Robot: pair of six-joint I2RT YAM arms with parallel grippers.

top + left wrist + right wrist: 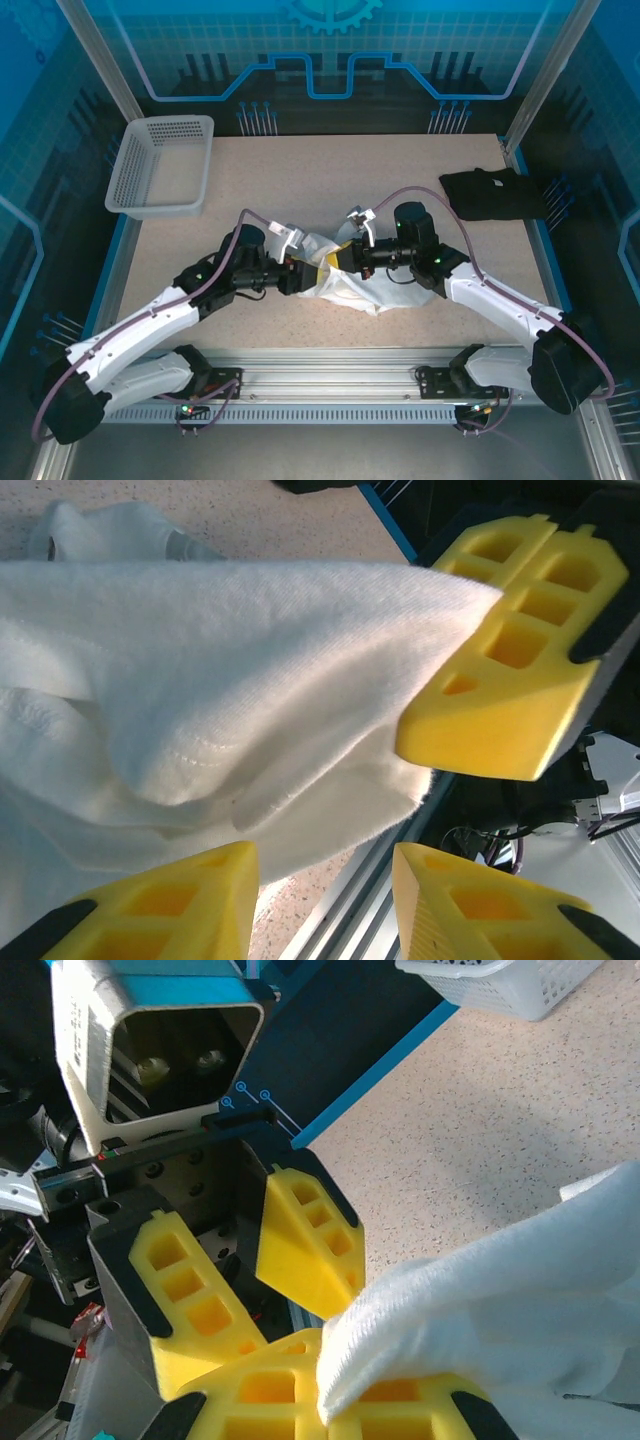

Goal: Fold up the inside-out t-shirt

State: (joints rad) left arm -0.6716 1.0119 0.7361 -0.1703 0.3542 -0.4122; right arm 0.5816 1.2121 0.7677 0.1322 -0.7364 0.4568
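Top external: shirt (378,290) bunched at mid-table, one corner pinched

The shirt lies in a crumpled heap on the table (300,180), toward the near edge, between the two wrists. The right gripper (325,1385) has its fingers closed on a corner of the cloth, held up off the surface. The left gripper (322,870) faces it just beside. Its fingers stand apart with nothing clamped, and a fold of cloth drapes above them.

From the knit and the deep wrinkles, the shirt looks light, limp and soft. It will likely sag from any single hold and drag into bunches rather than slide flat, but rough handling should not harm it. The best holds are probably stitched edges such as the hem, a shoulder seam or a sleeve opening. Two holds set well apart should make the cloth spread. One such seam shows in the left wrist view.

A basket (125,185) sits at the far left and a black garment (495,193) at the far right, both well apart from the shirt. The likelier hindrances are the two grippers, nose to nose, and the heap's own layers, which hide which edge is which.
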